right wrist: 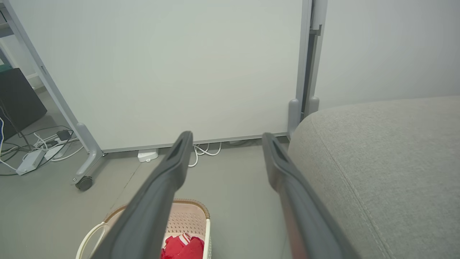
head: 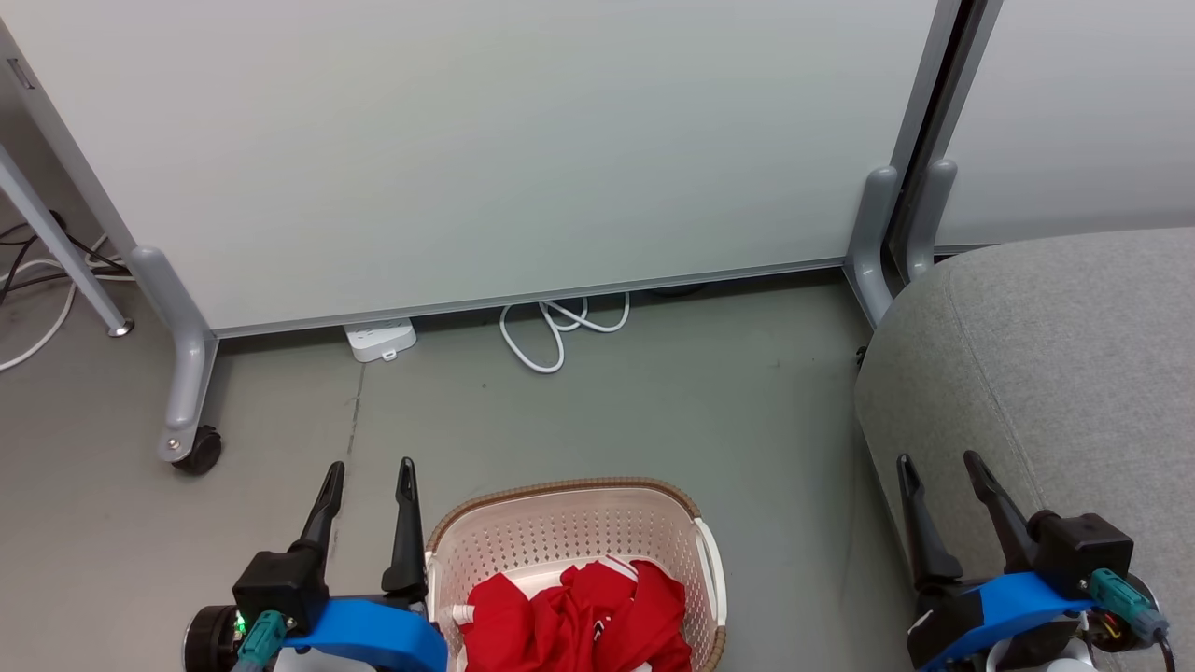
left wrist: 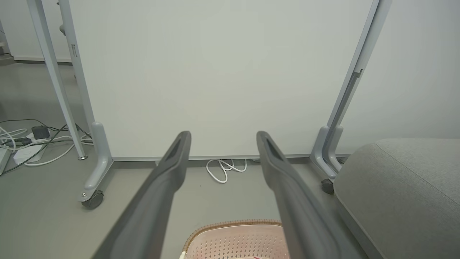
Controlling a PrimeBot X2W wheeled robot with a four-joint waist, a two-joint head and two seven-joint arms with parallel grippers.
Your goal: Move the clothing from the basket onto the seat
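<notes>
The cream perforated basket (head: 569, 537) with a brown rim stands on the grey floor at the bottom centre of the head view. Crumpled red clothing (head: 579, 616) with white stripe trim lies inside it, also seen in the right wrist view as red clothing (right wrist: 183, 247) in the basket (right wrist: 187, 219). The grey seat (head: 1055, 364) fills the right side. My left gripper (head: 371, 474) stands open just left of the basket, empty. My right gripper (head: 938, 462) is open and empty in front of the seat's edge. The left wrist view shows the basket (left wrist: 233, 239) rim below the fingers.
A white wheeled partition (head: 485, 149) stands behind, with a castor foot (head: 191, 439) at left and grey feet (head: 882, 233) beside the seat. A white power strip (head: 381, 339) and a looped cable (head: 560, 327) lie under the partition. Open floor lies between basket and seat.
</notes>
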